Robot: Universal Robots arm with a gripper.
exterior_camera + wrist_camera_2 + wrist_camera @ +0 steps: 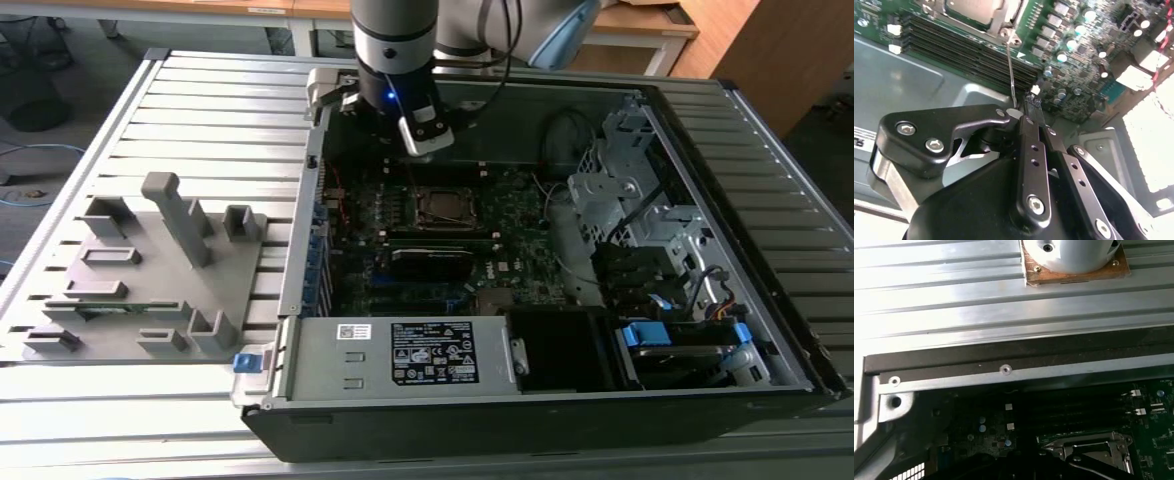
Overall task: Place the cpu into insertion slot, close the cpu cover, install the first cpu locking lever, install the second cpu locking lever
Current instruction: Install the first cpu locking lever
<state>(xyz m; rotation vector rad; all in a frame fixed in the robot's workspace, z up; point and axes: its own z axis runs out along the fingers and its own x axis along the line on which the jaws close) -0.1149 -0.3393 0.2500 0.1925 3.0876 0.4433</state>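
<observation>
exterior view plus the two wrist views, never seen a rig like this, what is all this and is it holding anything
One robot arm carries a gripper. The exterior view, from a camera off the arm, shows an open computer case on a slatted table, a grey tray beside it. The wrist views come from cameras on the arm, close to the motherboard. The cpu sits in its socket under the cover. The gripper looks shut, with nothing clearly held; a thin wire lever ends right beside its tips.
</observation>
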